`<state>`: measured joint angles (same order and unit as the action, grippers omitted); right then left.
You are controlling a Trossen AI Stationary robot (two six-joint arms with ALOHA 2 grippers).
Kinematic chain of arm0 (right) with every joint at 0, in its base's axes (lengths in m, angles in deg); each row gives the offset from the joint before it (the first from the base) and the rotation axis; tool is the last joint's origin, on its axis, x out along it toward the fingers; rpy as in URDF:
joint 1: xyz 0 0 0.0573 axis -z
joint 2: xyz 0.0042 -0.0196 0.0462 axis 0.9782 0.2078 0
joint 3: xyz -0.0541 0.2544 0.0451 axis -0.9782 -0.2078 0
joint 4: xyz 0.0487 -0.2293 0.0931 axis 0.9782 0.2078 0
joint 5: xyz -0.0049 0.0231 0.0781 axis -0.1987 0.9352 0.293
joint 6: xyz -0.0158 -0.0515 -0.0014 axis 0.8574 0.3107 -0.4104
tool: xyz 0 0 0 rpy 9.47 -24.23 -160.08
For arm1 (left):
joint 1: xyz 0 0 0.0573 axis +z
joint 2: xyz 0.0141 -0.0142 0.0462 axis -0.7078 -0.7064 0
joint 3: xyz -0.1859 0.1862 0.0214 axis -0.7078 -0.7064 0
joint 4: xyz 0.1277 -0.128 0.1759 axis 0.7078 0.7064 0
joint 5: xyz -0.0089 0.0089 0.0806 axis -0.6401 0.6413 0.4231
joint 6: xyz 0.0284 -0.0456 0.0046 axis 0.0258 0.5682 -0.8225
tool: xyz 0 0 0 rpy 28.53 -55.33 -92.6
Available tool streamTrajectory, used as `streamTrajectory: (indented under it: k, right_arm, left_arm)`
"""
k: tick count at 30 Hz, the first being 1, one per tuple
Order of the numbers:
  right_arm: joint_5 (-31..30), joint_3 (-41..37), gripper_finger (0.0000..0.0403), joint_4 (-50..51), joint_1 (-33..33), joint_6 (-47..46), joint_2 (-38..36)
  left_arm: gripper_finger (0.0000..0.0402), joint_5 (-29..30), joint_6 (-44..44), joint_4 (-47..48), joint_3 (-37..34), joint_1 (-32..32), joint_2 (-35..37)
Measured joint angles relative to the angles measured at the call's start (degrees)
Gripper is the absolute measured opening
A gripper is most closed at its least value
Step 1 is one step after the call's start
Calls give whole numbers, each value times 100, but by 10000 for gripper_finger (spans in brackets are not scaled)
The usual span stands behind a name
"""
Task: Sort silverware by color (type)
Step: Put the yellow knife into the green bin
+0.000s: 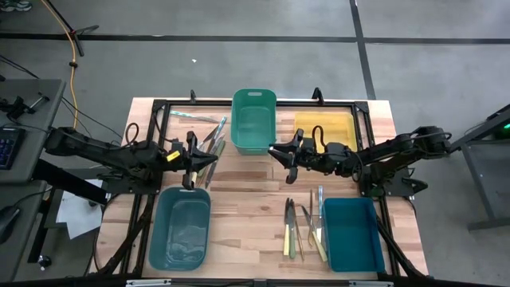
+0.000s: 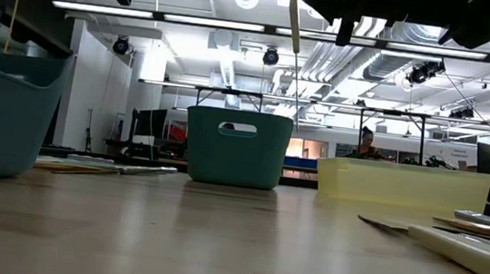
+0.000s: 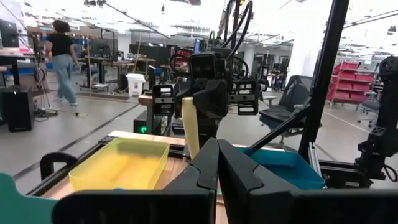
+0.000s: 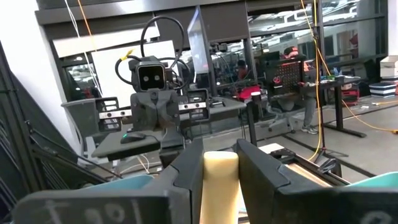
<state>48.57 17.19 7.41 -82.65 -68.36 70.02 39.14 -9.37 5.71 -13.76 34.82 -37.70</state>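
Pale-yellow-handled utensil sits clamped between the right gripper fingers, held in the air over the middle of the table just beside the green bin; in the low view it hangs blade-down, clear of the wood. Other silverware lies in two heaps, one by the teal bin, one near the left gripper, which hovers closed and empty. The carry is under way; next it needs moving left over the green bin.

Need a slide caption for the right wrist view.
Right claw shut on a pale yellow utensil handle, facing the left arm across the table.
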Motion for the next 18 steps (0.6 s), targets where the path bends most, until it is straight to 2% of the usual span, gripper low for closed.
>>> streamTrajectory:
  k: [6,10,14,18]
  right_arm:
    - [8,36,73,-172,0,-100,11]
    - [-146,651,73,-26,182,-103,225]
    - [-183,1788,73,1129,500,242,535]
    - [-531,3084,73,2645,888,528,833]
  left_arm:
    - [0,-1,20,31,-4,0,0]
    - [0,-2,21,26,-4,0,4]
    - [0,-24,23,31,-4,0,4]
    - [0,-24,-30,68,-6,0,4]
